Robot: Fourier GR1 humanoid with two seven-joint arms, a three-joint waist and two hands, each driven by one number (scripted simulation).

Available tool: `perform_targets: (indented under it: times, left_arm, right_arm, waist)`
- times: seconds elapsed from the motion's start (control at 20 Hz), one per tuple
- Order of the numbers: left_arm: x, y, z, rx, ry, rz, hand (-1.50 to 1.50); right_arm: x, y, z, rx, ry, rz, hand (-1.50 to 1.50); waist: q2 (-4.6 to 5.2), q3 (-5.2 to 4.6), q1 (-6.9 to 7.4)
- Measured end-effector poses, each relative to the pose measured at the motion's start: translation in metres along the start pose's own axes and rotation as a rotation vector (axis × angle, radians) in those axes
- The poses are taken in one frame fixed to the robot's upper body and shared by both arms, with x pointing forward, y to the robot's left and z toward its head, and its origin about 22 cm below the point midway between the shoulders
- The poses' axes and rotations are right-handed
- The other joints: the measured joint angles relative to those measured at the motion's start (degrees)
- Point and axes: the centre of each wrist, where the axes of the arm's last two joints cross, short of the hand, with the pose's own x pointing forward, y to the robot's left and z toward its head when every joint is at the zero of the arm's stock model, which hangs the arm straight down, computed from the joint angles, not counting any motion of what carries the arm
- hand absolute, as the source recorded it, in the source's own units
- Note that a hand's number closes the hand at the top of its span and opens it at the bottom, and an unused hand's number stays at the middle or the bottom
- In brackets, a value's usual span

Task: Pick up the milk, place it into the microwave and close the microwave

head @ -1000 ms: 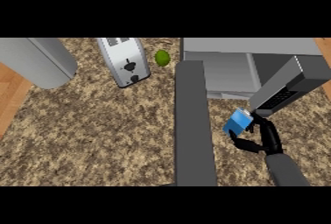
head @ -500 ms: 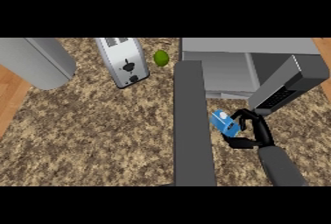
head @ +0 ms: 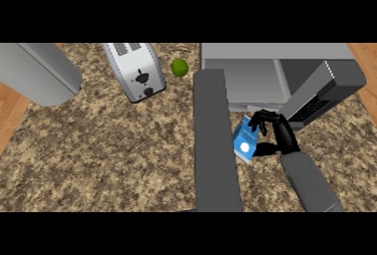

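Note:
The milk carton (head: 244,143), blue and white, is held tilted above the counter, just in front of the microwave (head: 250,55). My right hand (head: 271,130) is shut on it from the right, fingers curled over its top edge. The microwave's door (head: 322,95) stands open, swung out toward me on the left, and the grey cavity (head: 254,87) shows behind the carton. The door runs as a long grey bar up the middle of the view, right beside the carton. No left hand shows.
A silver toaster (head: 137,72) lies at the back, with a green lime (head: 179,66) beside it. A large grey rounded object (head: 33,72) fills the back left corner. The speckled counter (head: 103,159) ends in wood at the left and right edges.
My right hand has carried the milk carton leftward and a little farther back, closer to the microwave's opening and its open door. The door has not moved.

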Motion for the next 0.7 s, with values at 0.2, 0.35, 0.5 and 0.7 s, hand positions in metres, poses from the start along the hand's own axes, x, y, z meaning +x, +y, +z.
perform_targets:
  times: [0.2,0.35,0.5,0.7]
  left_arm:
    - [-0.002,0.0,-0.004,0.0,0.006,0.008,-1.5]
    - [-0.002,0.004,-0.004,-0.001,0.01,0.001,-1.5]
    - [-0.003,0.01,-0.005,0.006,0.012,-0.003,-1.5]
    - [-0.008,0.017,-0.005,0.001,0.021,-0.002,-1.5]
  right_arm:
    - [0.015,-0.007,-0.031,-0.034,-0.003,0.044,1.5]
    - [0.027,-0.007,-0.052,-0.047,0.019,0.05,1.5]
    - [0.037,-0.012,-0.077,-0.033,0.047,0.053,1.5]
    - [0.044,-0.018,-0.102,-0.021,0.08,0.073,1.5]
  waist:
    - [0.1,0.01,0.0]
    - [0.15,0.02,0.12]
    - [0.29,0.04,0.37]
    - [0.5,0.06,0.92]
